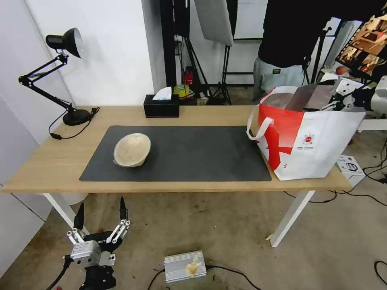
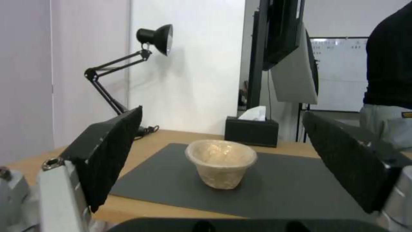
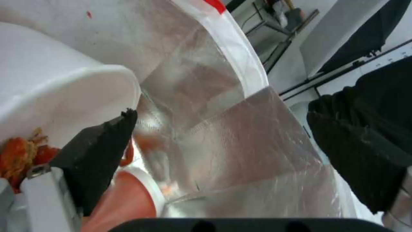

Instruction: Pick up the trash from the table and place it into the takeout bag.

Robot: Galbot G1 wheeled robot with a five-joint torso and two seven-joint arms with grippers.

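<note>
Silver foil lining (image 3: 240, 135) just under right pincer (image 3: 240, 145), spread wide, white bowl (image 3: 56, 96) alongside; left pincer (image 1: 100, 215) wide, low before bench (image 1: 48, 165).

The right gripper (image 1: 336, 96) is mostly visible above the takeout bag (image 1: 318, 149) rim in the head view. Beside one of its fingers (image 3: 96, 151), the white plastic bowl (image 3: 51, 96) and the red cup (image 3: 124, 199) are cut off by the picture's edge.
</note>
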